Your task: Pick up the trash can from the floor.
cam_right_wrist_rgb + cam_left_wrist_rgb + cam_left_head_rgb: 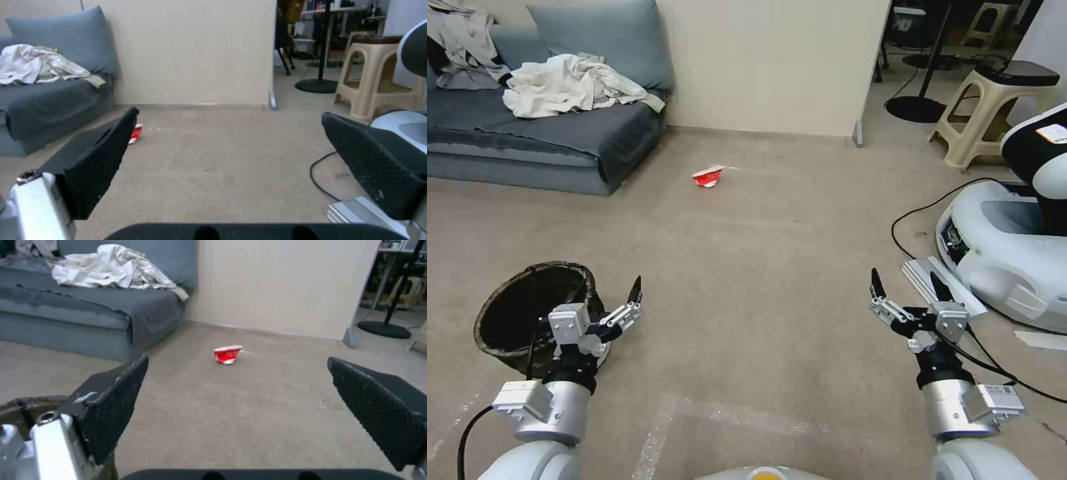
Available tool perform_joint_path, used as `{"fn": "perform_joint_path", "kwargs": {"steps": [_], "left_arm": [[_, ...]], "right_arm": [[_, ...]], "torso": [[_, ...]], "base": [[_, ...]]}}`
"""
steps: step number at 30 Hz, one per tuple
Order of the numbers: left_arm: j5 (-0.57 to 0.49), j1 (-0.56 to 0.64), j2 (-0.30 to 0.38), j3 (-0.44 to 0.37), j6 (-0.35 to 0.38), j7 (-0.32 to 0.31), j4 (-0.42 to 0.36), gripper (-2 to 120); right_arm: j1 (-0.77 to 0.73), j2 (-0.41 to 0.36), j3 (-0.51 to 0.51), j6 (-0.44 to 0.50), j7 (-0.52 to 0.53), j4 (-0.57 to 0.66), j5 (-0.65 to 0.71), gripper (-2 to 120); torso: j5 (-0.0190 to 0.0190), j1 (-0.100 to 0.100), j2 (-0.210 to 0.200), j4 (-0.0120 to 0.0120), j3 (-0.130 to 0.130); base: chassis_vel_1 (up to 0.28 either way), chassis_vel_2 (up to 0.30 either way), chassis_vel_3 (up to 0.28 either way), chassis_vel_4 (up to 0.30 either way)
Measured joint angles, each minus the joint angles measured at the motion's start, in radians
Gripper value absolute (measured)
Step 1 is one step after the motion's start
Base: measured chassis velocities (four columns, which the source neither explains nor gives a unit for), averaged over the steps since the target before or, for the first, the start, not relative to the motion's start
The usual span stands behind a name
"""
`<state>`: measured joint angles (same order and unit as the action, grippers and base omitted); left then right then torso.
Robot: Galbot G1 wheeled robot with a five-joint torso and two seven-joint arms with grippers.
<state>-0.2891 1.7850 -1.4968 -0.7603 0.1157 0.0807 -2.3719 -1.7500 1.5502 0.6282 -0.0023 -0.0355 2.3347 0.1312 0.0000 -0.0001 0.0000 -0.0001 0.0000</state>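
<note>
Trash can [534, 310] upright on the floor [760, 267], opening upward, lying just outside and slightly ahead of the left gripper [610, 303], its bag-lined rim partly behind that gripper's outer finger; left arm by far the nearer, jaws spread wide and holding nothing. Right gripper [907, 287] well apart on the far side, likewise spread wide and empty, beside a black cable [907, 227]. Crushed red cup [228, 354] farther ahead of the left gripper, white lettering illegible; no other readable writing.
</note>
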Motion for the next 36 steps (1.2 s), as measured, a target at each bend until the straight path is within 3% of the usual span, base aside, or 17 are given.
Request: {"fn": "perform_joint_path", "kwargs": {"steps": [36], "left_arm": [[0.007, 0.012, -0.009, -0.002, -0.028, -0.006, 0.006, 100]], "right_arm": [[-0.001, -0.004, -0.001, 0.013, -0.012, -0.003, 0.005, 100]], "torso": [[0.0, 0.0, 0.0, 0.0, 0.0]], "base": [[0.058, 0.061, 0.059, 0.057]]}}
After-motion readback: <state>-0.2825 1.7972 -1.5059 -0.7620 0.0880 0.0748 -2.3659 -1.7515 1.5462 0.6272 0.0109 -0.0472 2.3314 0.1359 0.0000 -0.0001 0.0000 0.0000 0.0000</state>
